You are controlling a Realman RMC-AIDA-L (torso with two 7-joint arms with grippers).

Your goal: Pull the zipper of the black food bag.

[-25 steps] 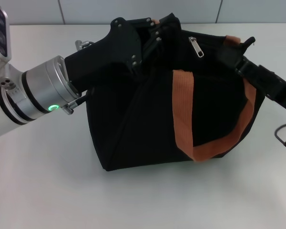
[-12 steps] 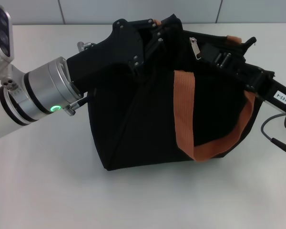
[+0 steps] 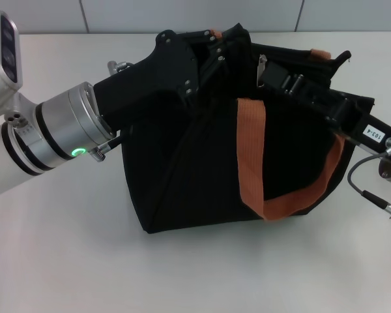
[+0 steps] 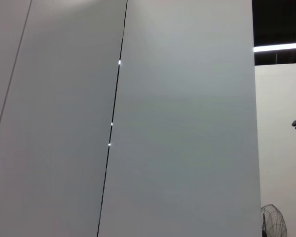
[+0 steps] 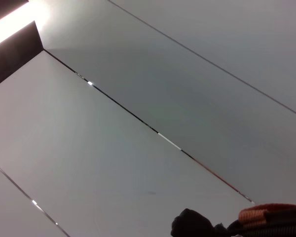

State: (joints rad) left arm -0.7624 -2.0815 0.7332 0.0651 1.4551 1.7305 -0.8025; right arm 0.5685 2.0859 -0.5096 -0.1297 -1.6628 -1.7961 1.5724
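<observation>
**Pale desk, grey panelled wall**

Smooth off-white matte desk [image 3: 182, 274] across the whole foreground, evenly lit, soft shadows only. Behind it, light grey wall panels [image 3: 189, 14] split by thin dark vertical seams. Seen from the wrists: broad grey panelling [image 4: 182, 123], a dark ceiling with a bright white strip light [image 4: 278, 47], a round wire-caged fan [image 4: 274, 223] low in a corner.

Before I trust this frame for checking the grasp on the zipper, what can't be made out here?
- Right gripper fingers, head view: black against the black food bag, open or shut unclear.
- Zipper, head view: only a sliver shows beside the gripper; contact unclear.
- Left gripper tips, head view: hidden at the bag's top edge.
- Both wrist views: mostly wall panels, no fingers.
</observation>
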